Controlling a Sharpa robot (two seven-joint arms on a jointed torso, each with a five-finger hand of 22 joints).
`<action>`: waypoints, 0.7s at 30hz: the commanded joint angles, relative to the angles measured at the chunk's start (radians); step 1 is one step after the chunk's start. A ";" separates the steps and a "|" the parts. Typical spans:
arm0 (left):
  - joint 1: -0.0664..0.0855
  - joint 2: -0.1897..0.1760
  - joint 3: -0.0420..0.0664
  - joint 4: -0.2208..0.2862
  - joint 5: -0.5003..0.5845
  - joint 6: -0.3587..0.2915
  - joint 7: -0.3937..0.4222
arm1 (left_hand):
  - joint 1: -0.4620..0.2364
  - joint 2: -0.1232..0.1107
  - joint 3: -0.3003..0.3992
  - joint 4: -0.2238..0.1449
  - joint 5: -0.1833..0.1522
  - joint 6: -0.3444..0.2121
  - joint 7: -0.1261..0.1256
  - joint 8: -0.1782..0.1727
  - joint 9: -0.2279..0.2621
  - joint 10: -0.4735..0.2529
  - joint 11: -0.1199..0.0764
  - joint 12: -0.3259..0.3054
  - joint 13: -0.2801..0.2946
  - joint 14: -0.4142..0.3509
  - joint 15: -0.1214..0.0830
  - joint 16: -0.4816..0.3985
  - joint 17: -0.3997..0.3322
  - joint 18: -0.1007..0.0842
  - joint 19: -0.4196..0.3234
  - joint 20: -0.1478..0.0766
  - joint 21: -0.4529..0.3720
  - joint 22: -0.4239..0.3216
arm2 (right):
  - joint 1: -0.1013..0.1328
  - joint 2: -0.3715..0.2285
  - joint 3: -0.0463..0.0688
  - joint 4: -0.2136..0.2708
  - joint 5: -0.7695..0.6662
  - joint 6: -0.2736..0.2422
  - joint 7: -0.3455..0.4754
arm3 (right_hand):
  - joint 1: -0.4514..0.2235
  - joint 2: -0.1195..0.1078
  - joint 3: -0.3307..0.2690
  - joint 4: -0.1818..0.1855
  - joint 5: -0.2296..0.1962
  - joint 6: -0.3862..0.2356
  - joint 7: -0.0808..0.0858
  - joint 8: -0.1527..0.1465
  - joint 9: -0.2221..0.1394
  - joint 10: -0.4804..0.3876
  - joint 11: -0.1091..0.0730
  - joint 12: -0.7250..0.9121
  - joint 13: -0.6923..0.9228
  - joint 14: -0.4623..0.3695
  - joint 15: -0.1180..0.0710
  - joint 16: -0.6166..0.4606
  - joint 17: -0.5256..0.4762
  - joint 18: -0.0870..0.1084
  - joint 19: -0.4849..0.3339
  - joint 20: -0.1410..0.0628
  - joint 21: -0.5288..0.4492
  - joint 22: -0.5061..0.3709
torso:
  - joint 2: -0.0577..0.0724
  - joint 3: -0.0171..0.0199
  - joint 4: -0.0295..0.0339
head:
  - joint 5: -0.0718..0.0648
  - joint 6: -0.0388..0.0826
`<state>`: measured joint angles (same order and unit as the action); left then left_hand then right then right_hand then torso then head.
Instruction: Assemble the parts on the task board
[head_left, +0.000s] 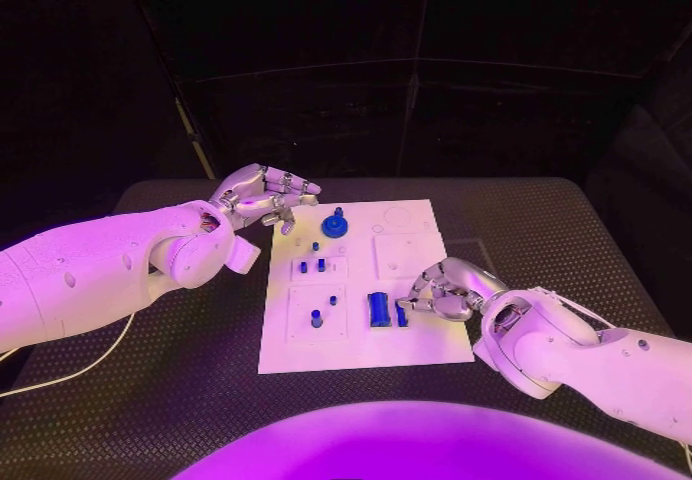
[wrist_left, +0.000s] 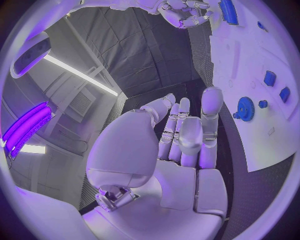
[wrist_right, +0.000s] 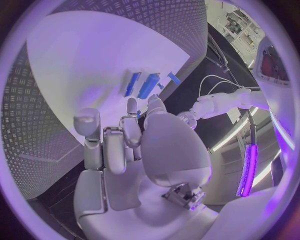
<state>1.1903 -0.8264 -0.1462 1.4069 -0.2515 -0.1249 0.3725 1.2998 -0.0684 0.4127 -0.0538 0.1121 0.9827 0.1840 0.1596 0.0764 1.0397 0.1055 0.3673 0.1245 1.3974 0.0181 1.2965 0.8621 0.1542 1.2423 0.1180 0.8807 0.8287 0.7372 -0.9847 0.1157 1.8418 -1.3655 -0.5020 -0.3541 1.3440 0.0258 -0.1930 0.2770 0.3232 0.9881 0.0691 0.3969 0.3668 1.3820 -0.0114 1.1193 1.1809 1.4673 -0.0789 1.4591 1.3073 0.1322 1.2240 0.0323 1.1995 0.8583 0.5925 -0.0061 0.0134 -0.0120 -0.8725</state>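
Centre of the head view: task board (head_left: 418, 345), a white plate lying flat on the black table (head_left: 173, 400), its long side running from the frame's upper middle toward the lower middle. On the board's upper part, left of centre: blue gear (head_left: 335, 224), a toothed disc with a short stem, standing near the left hand; the left wrist view shows it as well (wrist_left: 245, 108). Below the gear: two small blue blocks (head_left: 312, 266) side by side on an oblong panel, with a tiny blue peg just above them. Lower left part of the board: a second, square panel holding two small blue pegs (head_left: 317, 319), one above the other. Lower centre of the board: large blue block (head_left: 378, 308), upright and oblong, with a thinner blue strip (head_left: 401, 314) just beside it on the right; both appear in the right wrist view (wrist_right: 149, 85). Left hand (head_left: 264, 199): at the board's upper left corner, fingers curled partly inward, apart from the gear; the left wrist view shows the palm (wrist_left: 181, 145) with fingers extended and nothing between them. Right hand (head_left: 447, 291): at the board's right edge, just beside the blue strip, fingers bent inward; whether they touch a part cannot be told, and nothing is seen held.
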 joint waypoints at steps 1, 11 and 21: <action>0.001 0.004 0.001 -0.007 0.070 -0.013 0.099 | -0.012 -0.002 -0.011 -0.001 -0.006 -0.009 -0.001 0.006 -0.001 -0.010 0.000 0.009 0.002 -0.013 0.001 -0.004 -0.014 0.011 -0.014 0.002 -0.016 -0.014 | 0.011 0.001 0.010 -0.014 0.319 -0.027 0.293 | 0.012 -0.012 -0.008 -0.007 -0.012 -0.031 0.020 -0.027 -0.009 -0.049 0.018 -0.086 -0.072 0.037 0.020 -0.057 -0.030 0.019 -0.069 0.015 -0.084 -0.128 | -0.005 -0.0023 0.0014 | -0.003 0.000; 0.000 0.041 0.001 -0.083 0.328 -0.090 0.185 | -0.015 0.002 -0.045 0.011 -0.004 -0.012 0.000 0.019 -0.001 -0.040 0.006 0.006 -0.012 -0.250 0.011 -0.282 -0.429 0.027 -0.163 0.013 -0.205 -0.157 | 0.104 0.096 0.022 -0.262 0.872 0.055 0.593 | 0.113 0.023 -0.018 -0.025 -0.033 -0.089 0.078 -0.125 -0.056 -0.349 0.084 -0.631 -0.530 -0.235 0.090 -0.818 -0.763 0.045 -0.291 0.093 -0.488 -0.479 | -0.043 -0.0135 0.0073 | -0.024 0.059; -0.010 0.118 0.001 -0.209 0.406 -0.130 0.194 | -0.005 0.002 -0.029 0.022 -0.004 -0.045 0.018 -0.014 -0.011 -0.067 0.052 -0.105 -0.063 -0.437 0.091 -0.842 -0.671 0.014 -0.427 0.092 -0.535 -0.382 | 0.150 0.269 0.025 -0.543 1.094 0.170 0.705 | 0.158 0.047 -0.023 -0.037 -0.073 -0.082 0.116 -0.254 -0.133 -0.363 0.150 -0.892 -0.874 -0.420 0.190 -1.231 -0.990 0.037 -0.436 0.186 -0.768 -0.639 | -0.080 -0.0182 0.0021 | -0.029 0.135</action>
<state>1.1789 -0.7132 -0.1462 1.2064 0.0955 -0.2187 0.5306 1.2908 -0.0685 0.3795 -0.0341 0.1120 0.9340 0.1961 0.1493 0.0664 0.9723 0.1527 0.2674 0.0621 0.9659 0.1061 0.4739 0.1987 0.1793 0.8287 0.2048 0.3612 0.4575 0.8844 -0.7207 0.1397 1.3128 -0.4206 -0.4065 0.2624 1.5003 0.0688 -0.2167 0.2428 0.2557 0.9068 0.1794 0.1489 0.2375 1.0185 0.1347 0.2354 0.3195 1.0549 0.1086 0.2424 0.3273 0.1714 0.7963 0.2166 0.4433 0.2260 0.5254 -0.0224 0.0177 -0.0392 -0.7488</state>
